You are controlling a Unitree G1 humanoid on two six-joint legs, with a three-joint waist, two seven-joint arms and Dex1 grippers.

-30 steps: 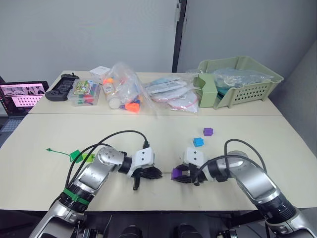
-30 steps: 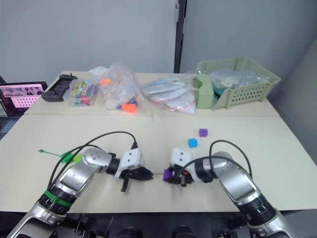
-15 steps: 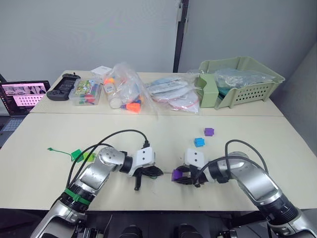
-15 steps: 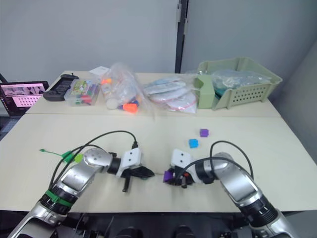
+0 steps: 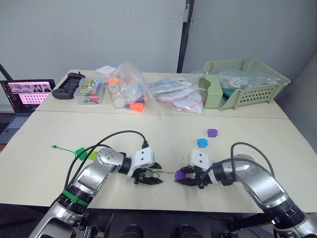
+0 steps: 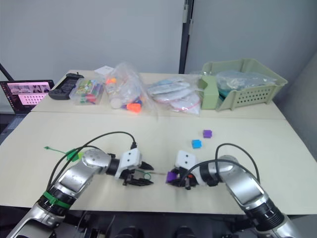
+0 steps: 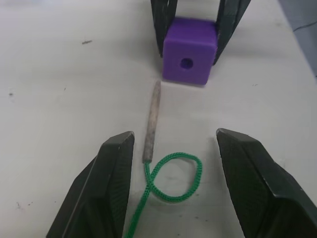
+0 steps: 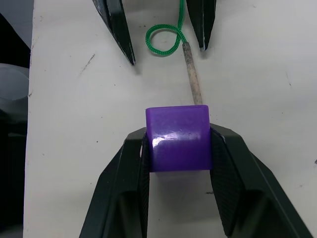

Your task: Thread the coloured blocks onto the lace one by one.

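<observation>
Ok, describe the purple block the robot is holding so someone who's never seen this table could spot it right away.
On the near edge of the cream table, the right end effector clamps a small purple plastic cube between its black fingers. Unlike the loose purple cube farther back beside the blue cube, its hole faces the green lace's silvery tip.

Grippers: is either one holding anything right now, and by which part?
The right gripper clamps a purple block by two opposite side faces. The left gripper is open and holds nothing; the lace's loop lies on the table between its fingers.

Beige table (image 5: 257, 144) carries blocks (image 5: 201, 143), lace (image 7: 168, 171), bags (image 5: 176, 93), basket (image 5: 247, 87).
</observation>
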